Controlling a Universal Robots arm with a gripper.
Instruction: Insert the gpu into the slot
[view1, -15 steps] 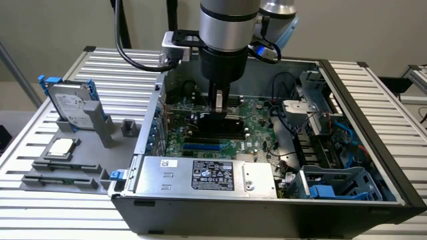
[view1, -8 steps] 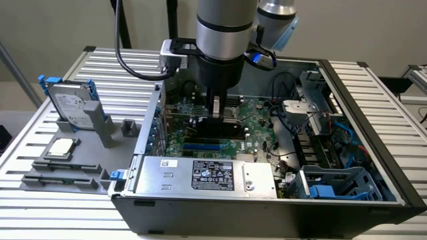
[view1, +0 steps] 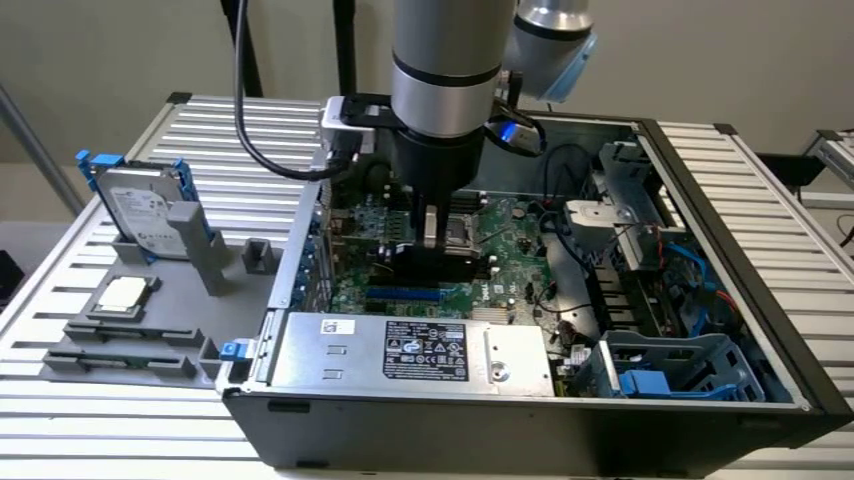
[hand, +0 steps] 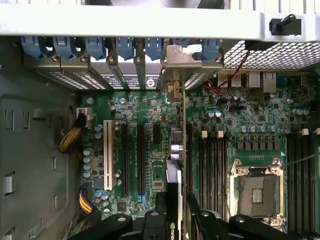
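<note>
The gripper (view1: 434, 240) of a silver-and-grey robot arm (view1: 447, 60) hangs inside an open black desktop computer case (view1: 534, 440) lying on its side on a slatted aluminium bench (view1: 254, 130). Its black fingers (hand: 156, 220) are clamped narrowly on the gpu (view1: 434, 265), a thin flat black rectangular card with a metal end bracket (hand: 177, 55). The card is held on edge over the middle of the green motherboard (view1: 514, 225). It sits close to the slot (view1: 400, 296), a long narrow bright-blue plastic connector near the board's edge beside the grey labelled power-supply box (view1: 414, 350). Whether card and connector touch or line up cannot be told. In the wrist view the card runs edge-on beside the black memory slots (hand: 212, 165), with its bracket at the row of blue card clips (hand: 125, 47) along the case's rear wall. A silver hard drive in a blue frame (view1: 140, 205) stands near the bench's far corner on the exterior view's left.
</note>
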